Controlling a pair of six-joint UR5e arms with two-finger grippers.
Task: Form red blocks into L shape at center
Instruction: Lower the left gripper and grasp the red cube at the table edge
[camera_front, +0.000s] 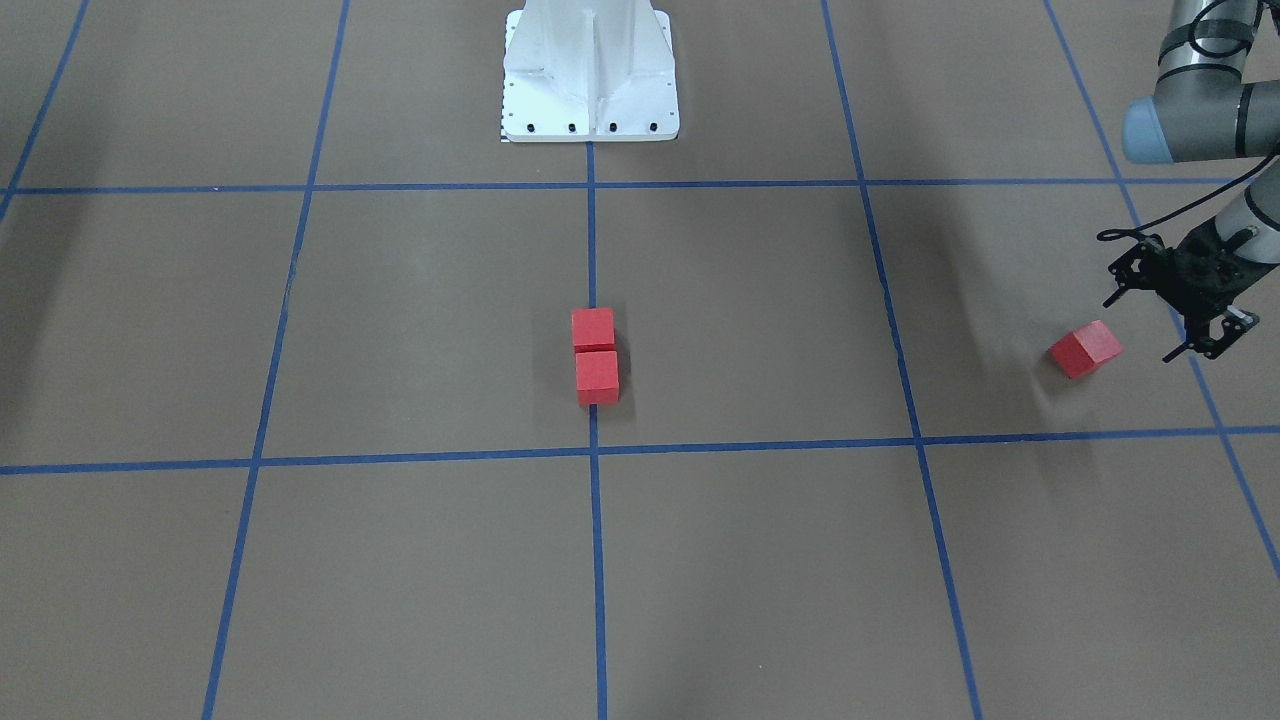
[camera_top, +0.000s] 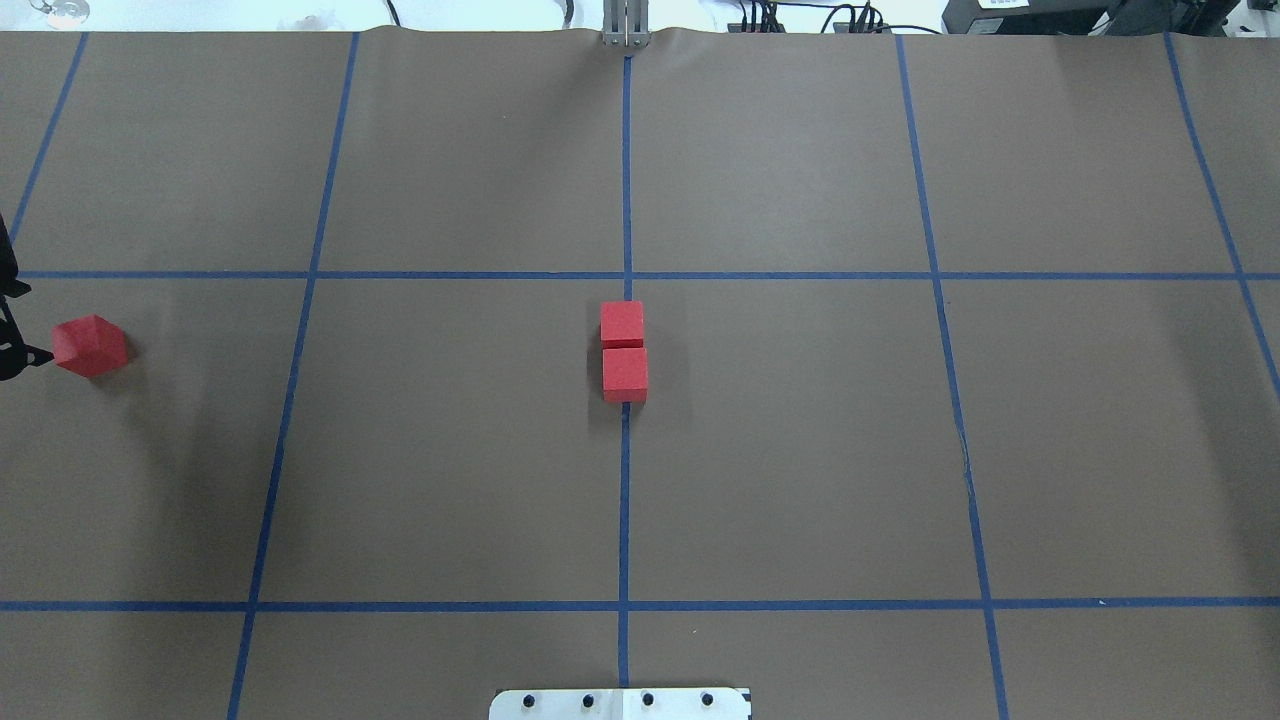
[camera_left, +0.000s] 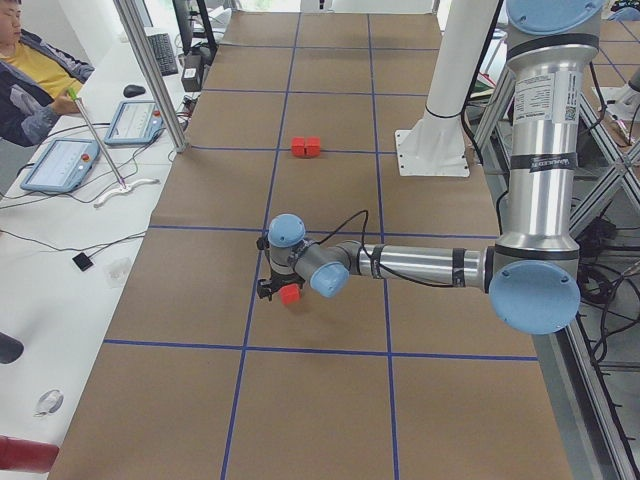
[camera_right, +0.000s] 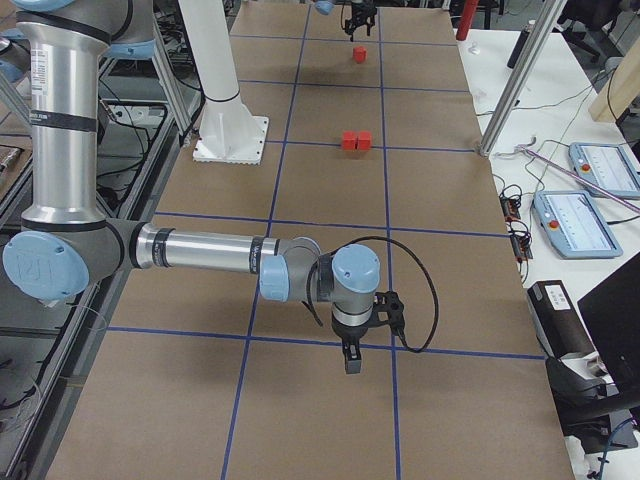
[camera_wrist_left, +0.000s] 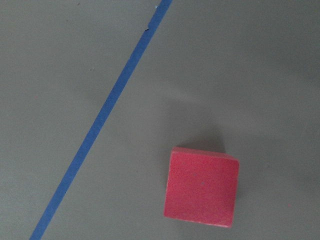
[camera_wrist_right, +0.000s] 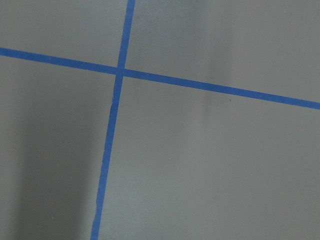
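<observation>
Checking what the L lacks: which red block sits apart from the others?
The lone red block beside the left gripper, turned askew. The other two blocks touch, in a row on the center tape line.

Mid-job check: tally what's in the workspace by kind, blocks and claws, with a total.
Red blocks: 3 (2 touching, 1 apart near the left claw)
Claws: 2 (the left claw, and the right claw)
Total: 5
</observation>
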